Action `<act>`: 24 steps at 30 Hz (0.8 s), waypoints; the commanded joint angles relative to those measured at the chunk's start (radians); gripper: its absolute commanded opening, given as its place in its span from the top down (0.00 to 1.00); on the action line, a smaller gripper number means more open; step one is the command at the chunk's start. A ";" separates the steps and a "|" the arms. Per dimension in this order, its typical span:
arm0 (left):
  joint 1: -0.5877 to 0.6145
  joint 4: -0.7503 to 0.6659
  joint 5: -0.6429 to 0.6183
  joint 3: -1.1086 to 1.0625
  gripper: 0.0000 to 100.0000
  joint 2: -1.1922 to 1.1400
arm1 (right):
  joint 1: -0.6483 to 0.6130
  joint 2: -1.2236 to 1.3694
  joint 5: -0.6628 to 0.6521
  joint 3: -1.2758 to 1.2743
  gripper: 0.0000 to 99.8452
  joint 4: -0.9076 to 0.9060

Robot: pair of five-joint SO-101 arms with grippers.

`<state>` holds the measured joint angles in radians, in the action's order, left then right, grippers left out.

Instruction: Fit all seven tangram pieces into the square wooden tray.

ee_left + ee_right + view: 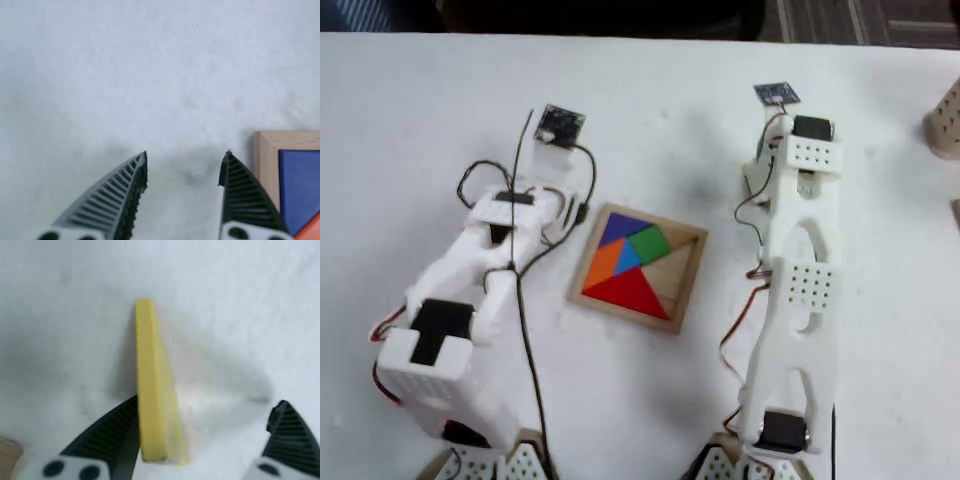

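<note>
Jaws wide, the right arm brackets a yellow tangram piece (pixel 150 380) on edge against one jaw; a square, centred squeeze should secure it for the wooden tray's (pixel 694 278) bare gap.

tray (pixel 691 282) between left arm (pixel 460 270) and right arm (pixel 805 285) | pieces (pixel 630 290) in tray | loose piece (pixel 150 385) on edge between right jaws

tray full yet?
Not full. Bare wood shows in the tray beside the coloured pieces, and the yellow piece is outside it, at the right gripper.
</note>
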<state>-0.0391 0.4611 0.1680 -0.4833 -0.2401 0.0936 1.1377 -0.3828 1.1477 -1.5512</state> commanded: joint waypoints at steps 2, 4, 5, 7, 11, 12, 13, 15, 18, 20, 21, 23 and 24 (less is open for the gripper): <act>0.010 0.005 0.003 0.049 0.76 0.005 | -0.016 -0.010 -0.015 0.057 0.69 0.022; 0.010 0.005 0.003 0.049 0.76 0.005 | -0.030 -0.010 -0.015 0.055 0.71 0.022; 0.010 0.005 0.003 0.049 0.76 0.005 | -0.036 -0.007 -0.015 0.054 0.72 0.022; 0.010 0.005 0.003 0.049 0.76 0.005 | -0.048 0.013 -0.021 0.058 0.75 0.022; 0.010 0.005 0.003 0.049 0.76 0.005 | -0.070 0.048 -0.133 0.064 0.85 0.015; 0.010 0.005 0.003 0.049 0.76 0.005 | -0.070 0.050 -0.149 0.064 0.89 0.015; 0.010 0.005 0.003 0.049 0.76 0.005 | -0.070 0.050 -0.155 0.064 0.94 0.007; 0.010 0.005 0.003 0.051 0.76 0.005 | -0.070 0.048 -0.155 0.066 0.98 -0.021; 0.008 0.005 0.003 0.051 0.76 0.005 | -0.067 0.050 -0.153 0.095 0.99 -0.070; 0.007 0.005 0.003 0.051 0.76 0.005 | -0.064 0.050 -0.143 0.130 0.98 -0.134; 0.007 0.005 0.003 0.051 0.76 0.005 | -0.065 0.050 -0.121 0.150 0.98 -0.162; 0.007 0.005 0.003 0.051 0.76 0.005 | -0.062 0.047 -0.077 0.180 0.98 -0.170; 0.008 0.005 0.003 0.051 0.76 0.005 | -0.061 0.039 -0.063 0.186 0.98 -0.170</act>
<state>-0.0391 0.4611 0.1680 -0.4833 -0.2401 0.0583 1.1945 -0.4872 1.2843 -1.6832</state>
